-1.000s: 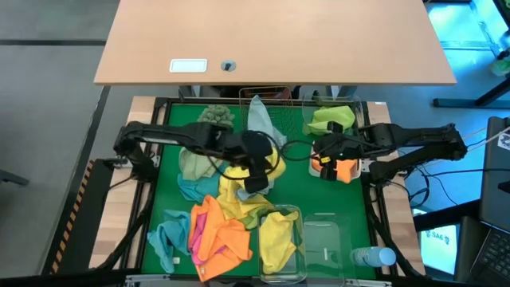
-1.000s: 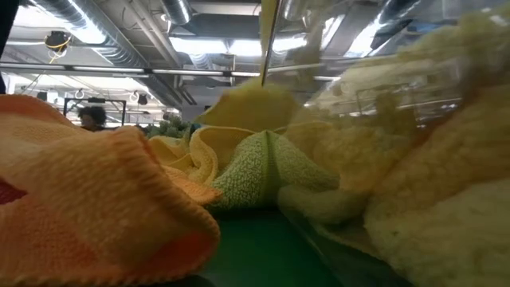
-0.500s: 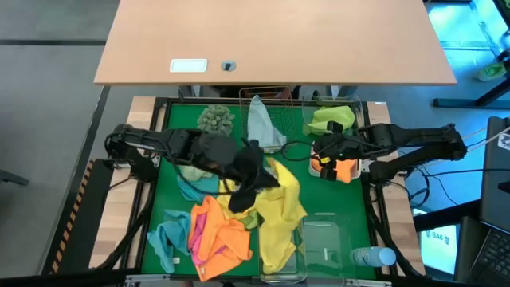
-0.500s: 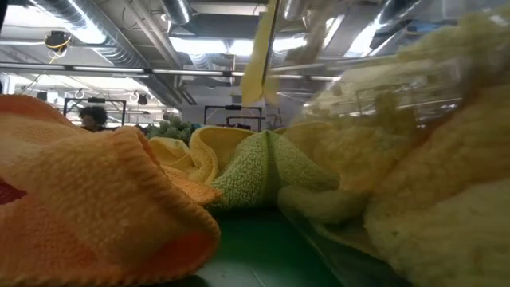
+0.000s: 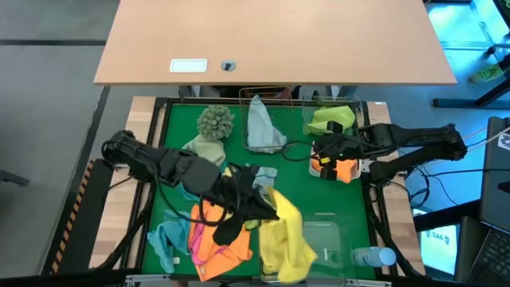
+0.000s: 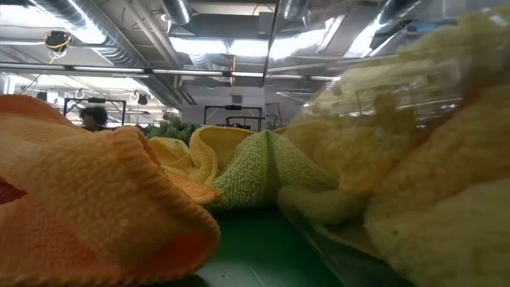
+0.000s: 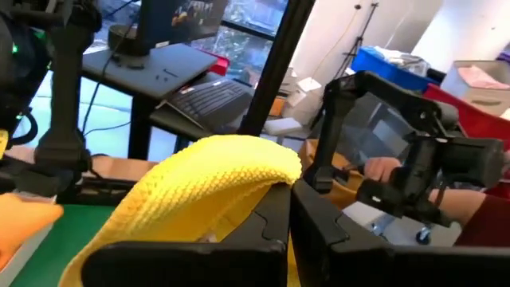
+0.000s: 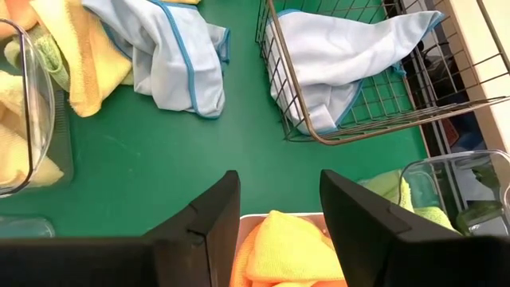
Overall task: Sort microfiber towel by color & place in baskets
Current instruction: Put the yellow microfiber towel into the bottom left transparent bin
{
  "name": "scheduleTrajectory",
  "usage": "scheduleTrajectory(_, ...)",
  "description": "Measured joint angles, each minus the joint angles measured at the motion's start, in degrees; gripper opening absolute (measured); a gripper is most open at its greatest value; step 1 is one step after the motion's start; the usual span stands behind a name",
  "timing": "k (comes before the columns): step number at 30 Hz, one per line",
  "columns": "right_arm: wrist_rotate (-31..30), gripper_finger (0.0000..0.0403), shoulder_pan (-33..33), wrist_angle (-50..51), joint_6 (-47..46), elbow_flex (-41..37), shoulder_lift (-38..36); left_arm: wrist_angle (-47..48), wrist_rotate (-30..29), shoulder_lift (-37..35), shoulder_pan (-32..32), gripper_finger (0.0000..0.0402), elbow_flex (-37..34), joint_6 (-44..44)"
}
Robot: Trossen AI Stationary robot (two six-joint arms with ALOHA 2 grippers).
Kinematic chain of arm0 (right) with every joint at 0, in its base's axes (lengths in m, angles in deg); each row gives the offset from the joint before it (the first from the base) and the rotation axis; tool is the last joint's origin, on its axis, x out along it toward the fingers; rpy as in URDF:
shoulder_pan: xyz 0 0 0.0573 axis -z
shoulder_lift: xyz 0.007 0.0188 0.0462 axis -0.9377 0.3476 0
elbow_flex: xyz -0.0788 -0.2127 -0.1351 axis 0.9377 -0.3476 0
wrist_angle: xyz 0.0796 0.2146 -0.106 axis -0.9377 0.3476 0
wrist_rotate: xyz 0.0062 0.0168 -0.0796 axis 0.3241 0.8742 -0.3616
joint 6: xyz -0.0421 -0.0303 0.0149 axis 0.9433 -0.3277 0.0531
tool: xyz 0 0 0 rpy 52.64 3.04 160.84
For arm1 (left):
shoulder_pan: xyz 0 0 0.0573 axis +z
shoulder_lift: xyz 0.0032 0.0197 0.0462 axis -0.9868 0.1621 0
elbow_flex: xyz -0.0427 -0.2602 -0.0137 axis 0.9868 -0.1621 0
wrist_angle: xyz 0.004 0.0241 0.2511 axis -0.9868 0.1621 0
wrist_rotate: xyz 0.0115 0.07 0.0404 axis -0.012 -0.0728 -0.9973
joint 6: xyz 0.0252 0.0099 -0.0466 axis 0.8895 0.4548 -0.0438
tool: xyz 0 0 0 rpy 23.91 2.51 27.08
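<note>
My left gripper (image 5: 265,207) is shut on a yellow towel (image 5: 285,235) and holds it above the near clear tub (image 5: 296,275). My right gripper (image 8: 275,207) stands open over an orange towel (image 8: 291,255) in a white tray (image 5: 353,177) and touches nothing. A pale grey-blue towel (image 5: 261,123) lies in the copper wire basket (image 5: 279,100). A lime green towel (image 5: 331,119) sits in the far clear tub. Orange and pink towels (image 5: 219,235) and a teal one (image 5: 166,239) lie in a heap on the green mat. My left gripper pinches the yellow towel at a bunched fold (image 7: 239,171) between its two fingers (image 7: 263,231); how many layers, I cannot tell. The fingers lie nearly level and come from the table's far left. The towel drapes over them and hangs slack over the near tub.
A shaggy sage-green ball (image 5: 215,119) sits at the far left of the mat. Another pale blue towel (image 8: 167,48) lies mid-mat. A second clear tub (image 5: 327,243) and a bottle (image 5: 374,257) stand near the front right edge. Yellow towels fill a tub (image 6: 414,159) in the low view.
My left gripper has risen and swung toward the table's near edge, tipping from pointing down to nearly level. It has stayed shut on the yellow towel, which has been lifted off the middle pile and now hangs over the near clear tub.
</note>
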Motion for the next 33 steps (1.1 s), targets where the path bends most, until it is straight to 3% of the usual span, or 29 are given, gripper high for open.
scheduleTrajectory(4,0.1,0.0172,0.0,0.0,0.0,0.0,0.0,0.3,-2.9,2.8,-2.5,0.0,0.0,0.9)
scheduleTrajectory(13,0.2,0.0172,0.0,0.2,-0.1,0.0,0.0,2.8,-3.1,11.6,-3.6,0.0,-0.1,1.0)
scheduleTrajectory(21,0.2,0.0172,0.0,0.2,-0.1,0.0,0.0,20.2,-5.5,13.8,-3.1,0.0,-0.1,-7.2)
scheduleTrajectory(27,0.2,0.0172,0.0,0.2,-0.2,0.0,0.0,31.6,-3.9,17.0,-3.5,0.0,-0.2,-11.6)
scheduleTrajectory(33,2.6,0.0172,0.0,0.0,-0.2,0.0,0.0,29.6,2.8,22.7,-2.5,0.0,-0.2,-11.2)
